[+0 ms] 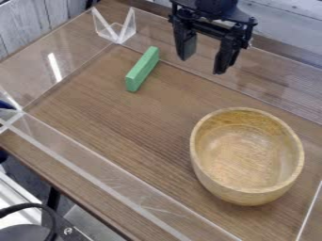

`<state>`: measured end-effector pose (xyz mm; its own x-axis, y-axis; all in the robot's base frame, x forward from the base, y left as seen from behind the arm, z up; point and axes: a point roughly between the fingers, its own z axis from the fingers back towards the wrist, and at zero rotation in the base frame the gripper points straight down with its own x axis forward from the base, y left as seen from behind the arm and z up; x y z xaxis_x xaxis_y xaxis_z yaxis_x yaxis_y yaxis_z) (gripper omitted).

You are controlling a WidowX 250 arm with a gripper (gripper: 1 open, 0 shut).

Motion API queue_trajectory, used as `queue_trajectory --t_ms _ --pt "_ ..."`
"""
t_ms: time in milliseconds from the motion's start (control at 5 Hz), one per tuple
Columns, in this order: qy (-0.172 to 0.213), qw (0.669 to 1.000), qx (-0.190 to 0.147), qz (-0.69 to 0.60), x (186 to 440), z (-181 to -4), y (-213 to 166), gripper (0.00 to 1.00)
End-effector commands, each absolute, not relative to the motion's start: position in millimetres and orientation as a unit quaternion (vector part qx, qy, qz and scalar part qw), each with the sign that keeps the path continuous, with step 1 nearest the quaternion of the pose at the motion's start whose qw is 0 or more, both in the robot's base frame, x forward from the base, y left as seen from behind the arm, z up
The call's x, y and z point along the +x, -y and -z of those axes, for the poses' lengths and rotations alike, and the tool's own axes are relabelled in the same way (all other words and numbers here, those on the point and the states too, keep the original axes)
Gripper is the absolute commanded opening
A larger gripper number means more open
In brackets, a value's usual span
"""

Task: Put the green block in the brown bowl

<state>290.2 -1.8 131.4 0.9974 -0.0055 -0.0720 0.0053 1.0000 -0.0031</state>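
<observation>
Item: block (142,70). A small, slender bar, plain matte green, straight-sided and square-ended, its upper face a lighter green than the darker side along its length. It lies flat on the brown wooden table (120,127), towards the upper left of the view, set at a slant, its far end leaning to the right. It is outside the bowl and well apart from it.

Item: bowl (246,156). Round, light tan wood, thick rim, visible grain within; upright on the table at the lower right.

Item: gripper (206,56). Black, one, above the table at the top of the view, to the right of the block. Jaws spread wide, the two fingers apart, with nothing between them; not touching the block.
</observation>
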Motion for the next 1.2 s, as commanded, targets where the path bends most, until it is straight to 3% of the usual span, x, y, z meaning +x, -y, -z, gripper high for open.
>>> queue_trajectory --t_ms 0,400,1000 --pt "-0.05 0.999 0.01 0.006 295.6 -123.8 -18.7 1.0" --pt "-0.018 0.999 0.025 -0.012 304.4 -103.8 -75.4 1.0" --pt "-0.016 0.994 0.065 -0.081 322.8 -88.0 -128.2 1.0"
